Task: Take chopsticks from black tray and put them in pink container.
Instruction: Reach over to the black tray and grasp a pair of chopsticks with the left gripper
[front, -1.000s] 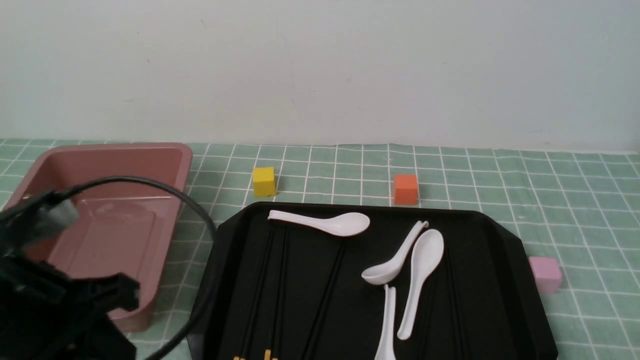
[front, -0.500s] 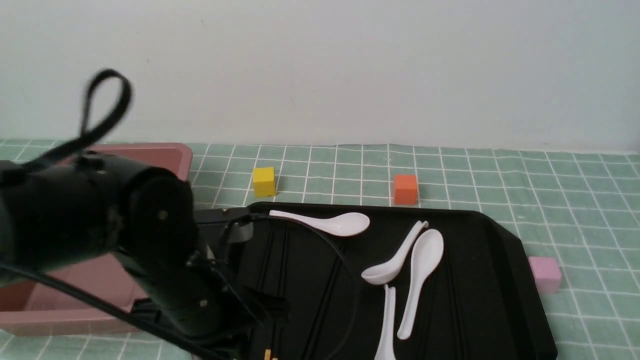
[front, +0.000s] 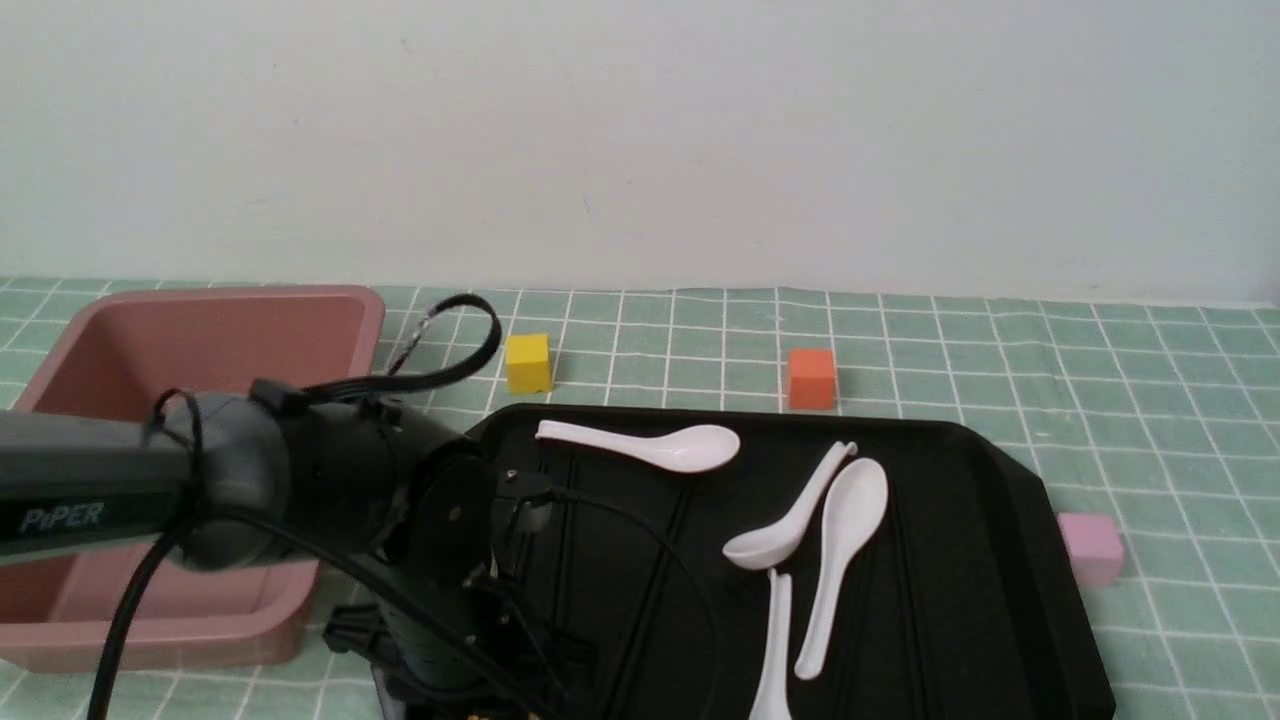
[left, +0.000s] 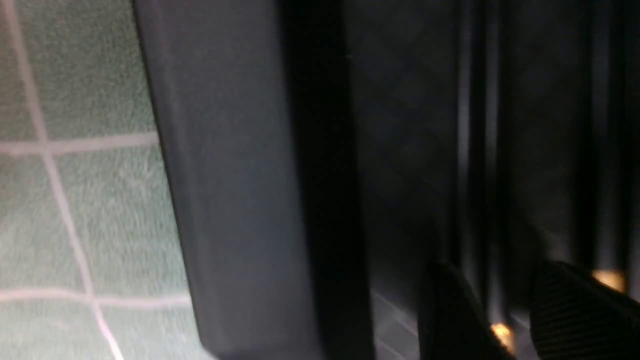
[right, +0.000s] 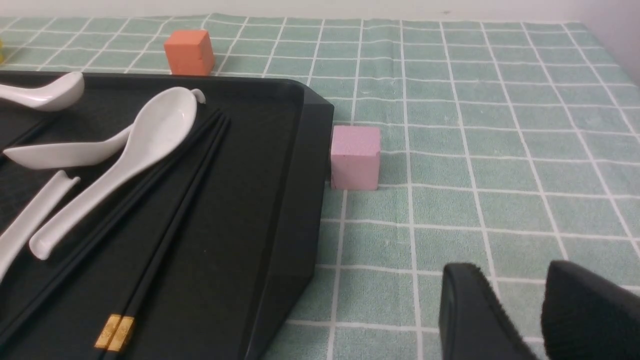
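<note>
My left claw (left: 492, 265) is down low over the black tray (front: 980, 520), fingers spread, two chopsticks (left: 501, 334) lying right between them. Pink tub (front: 200, 330) sits off to its left.

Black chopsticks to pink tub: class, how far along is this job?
Done: nothing shows in the dusty-pink plastic tub. In hand: the open left gripper hangs over the black gold-tipped chopsticks in the glossy black rectangular tray. Left: grasping and moving every chopstick.
</note>
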